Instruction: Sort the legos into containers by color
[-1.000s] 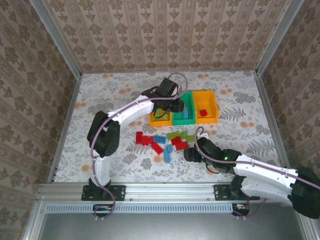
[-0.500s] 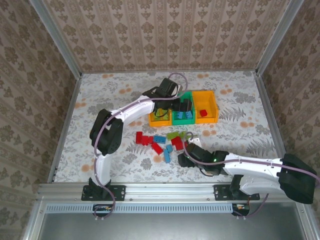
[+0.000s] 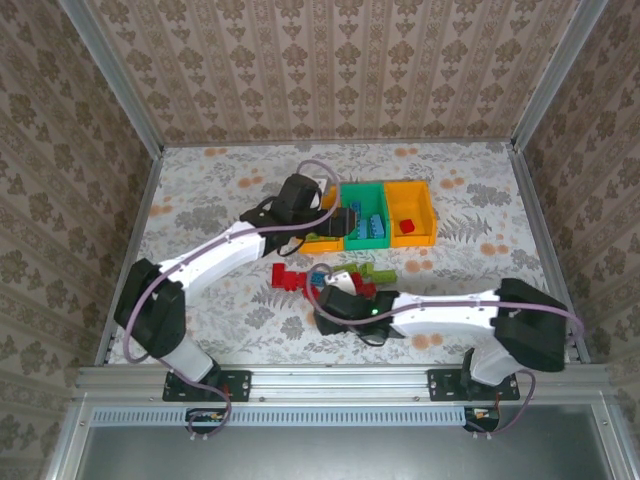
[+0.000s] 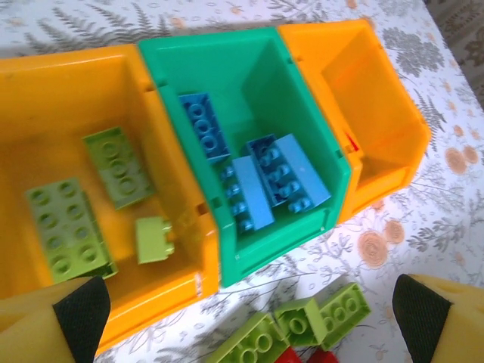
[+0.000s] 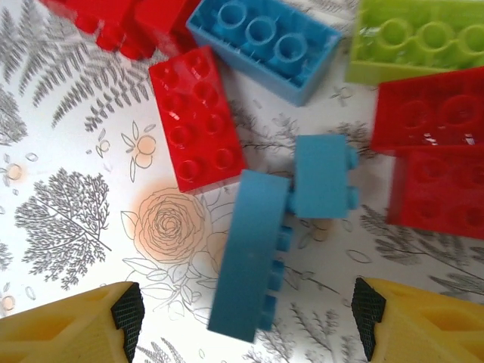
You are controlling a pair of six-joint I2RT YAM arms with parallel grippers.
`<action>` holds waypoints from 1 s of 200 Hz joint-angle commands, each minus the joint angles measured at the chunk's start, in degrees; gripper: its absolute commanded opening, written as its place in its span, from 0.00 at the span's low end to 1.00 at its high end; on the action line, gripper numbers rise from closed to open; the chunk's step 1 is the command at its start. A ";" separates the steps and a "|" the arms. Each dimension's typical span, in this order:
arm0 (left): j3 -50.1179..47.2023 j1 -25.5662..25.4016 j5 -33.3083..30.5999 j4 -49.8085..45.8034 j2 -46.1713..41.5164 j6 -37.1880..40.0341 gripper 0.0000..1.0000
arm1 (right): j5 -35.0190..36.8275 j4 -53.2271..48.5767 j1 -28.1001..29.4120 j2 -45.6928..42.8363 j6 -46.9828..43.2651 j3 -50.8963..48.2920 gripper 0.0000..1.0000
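Inside the bins (image 4: 257, 253), some green, blue and red legos (image 4: 276, 178) are already sitting sorted, while a loose pile (image 3: 350, 278) is waiting just in front. Jaws apart and empty, the left gripper (image 4: 249, 314) is hovering over the bins and the right gripper (image 5: 249, 310) over a blue brick (image 5: 249, 257).

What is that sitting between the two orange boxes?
A green bin, joined to each of them and holding several blue bricks. The left wrist view shows it close up, and the top view shows it from above.
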 commanded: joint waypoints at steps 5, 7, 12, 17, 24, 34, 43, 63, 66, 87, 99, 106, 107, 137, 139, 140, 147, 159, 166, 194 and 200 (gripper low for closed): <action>-5.81 0.04 -6.83 0.56 -5.25 -1.55 1.00 | 2.65 -7.61 0.73 6.41 -0.23 5.63 0.70; -6.35 0.01 -7.05 0.58 -5.77 -1.55 1.00 | 2.71 -7.99 0.72 6.91 -0.18 6.00 0.70; -7.39 0.06 -7.53 0.58 -6.76 -1.68 1.00 | 2.91 -8.57 0.72 7.93 -0.14 6.76 0.68; -8.50 0.20 -7.93 0.42 -7.69 -1.85 1.00 | 3.17 -9.26 0.73 8.90 -0.26 7.50 0.67; -9.87 0.25 -8.36 0.24 -8.90 -2.03 1.00 | 3.46 -10.26 0.72 10.14 -0.31 8.45 0.65; -11.50 0.47 -8.92 -0.11 -10.40 -2.41 1.00 | 3.57 -11.67 0.74 11.64 -0.46 9.60 0.61; -12.90 0.62 -9.49 -0.44 -11.62 -2.81 1.00 | 3.44 -12.39 0.73 12.72 -0.57 10.50 0.57; -15.64 0.86 -10.75 -0.96 -13.70 -3.81 1.00 | 3.41 -13.95 0.64 15.04 -0.44 11.92 0.51; -15.99 0.94 -10.84 -0.92 -13.97 -3.88 1.00 | 3.32 -14.38 0.63 15.28 -0.46 12.13 0.50; -17.90 1.32 -10.86 -1.30 -15.49 -4.61 1.00 | 2.81 -14.67 0.72 15.84 -0.56 13.43 0.33; -18.45 1.37 -11.05 -1.93 -16.19 -4.50 1.00 | 3.22 -14.67 0.73 14.82 -0.79 13.81 0.25; -18.85 1.35 -11.43 -2.27 -16.57 -4.57 1.00 | 3.81 -14.67 0.72 13.77 -1.03 13.87 0.23; -18.93 1.38 -11.58 -2.29 -16.64 -4.55 1.00 | 3.87 -14.67 0.72 13.53 -1.06 13.85 0.23; -22.31 1.42 -13.19 -2.35 -19.04 -5.24 1.00 | 6.14 -15.26 -0.37 6.12 -4.51 14.62 0.21; -22.63 1.41 -13.21 -2.28 -19.17 -5.24 1.00 | 6.07 -15.10 -0.67 5.37 -4.87 14.56 0.21; -22.76 1.41 -13.22 -2.26 -19.25 -5.20 1.00 | 6.01 -15.02 -0.81 5.07 -5.14 14.59 0.21; -23.68 1.41 -13.24 -2.06 -19.92 -5.16 1.00 | 5.18 -14.12 -2.22 2.77 -6.87 14.29 0.21; -25.19 1.37 -13.59 -1.92 -20.85 -4.86 1.00 | 2.87 -11.61 -6.10 -1.40 -9.55 13.09 0.21; -25.90 1.35 -13.75 -2.08 -21.36 -4.88 1.00 | 0.78 -9.85 -9.24 -3.69 -10.73 12.13 0.21; -28.88 1.11 -13.75 -3.06 -23.38 -5.57 1.00 | -10.14 -4.60 -24.04 -8.59 -14.76 10.66 0.21; -29.67 0.92 -13.66 -2.88 -23.74 -5.84 1.00 | -10.85 -4.86 -26.45 -8.20 -15.79 11.73 0.21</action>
